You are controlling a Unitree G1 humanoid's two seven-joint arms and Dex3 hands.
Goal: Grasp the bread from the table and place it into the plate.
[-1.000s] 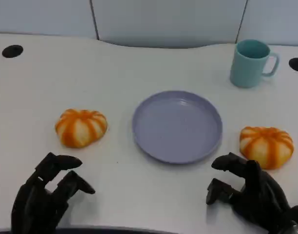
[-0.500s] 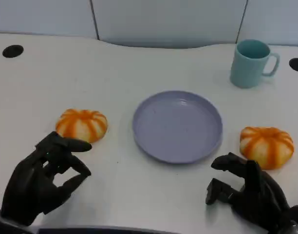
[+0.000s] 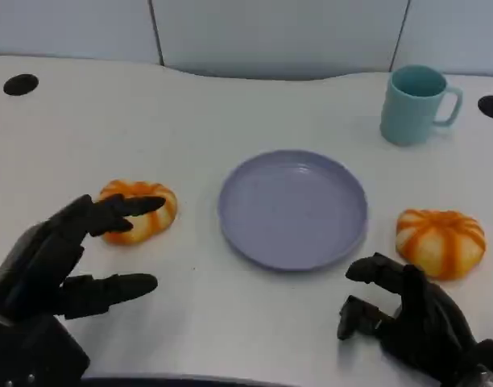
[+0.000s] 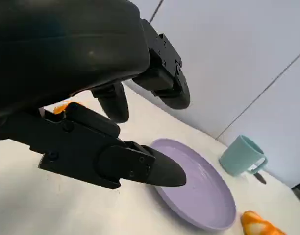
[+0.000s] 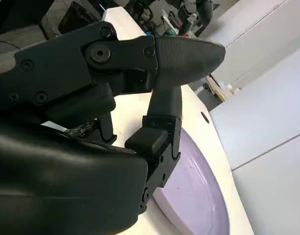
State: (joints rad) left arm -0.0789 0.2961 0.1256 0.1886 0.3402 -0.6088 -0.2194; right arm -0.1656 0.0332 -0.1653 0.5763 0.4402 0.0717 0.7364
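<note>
Left hand point(image 3: 65, 258) – risen and advanced over the past second, fingers now spread and empty, tips overlapping the left bread point(image 3: 140, 211) on the table, left of the empty plate point(image 3: 292, 208) – still approaching; right hand point(image 3: 408, 318) curled, empty, unmoved
</note>
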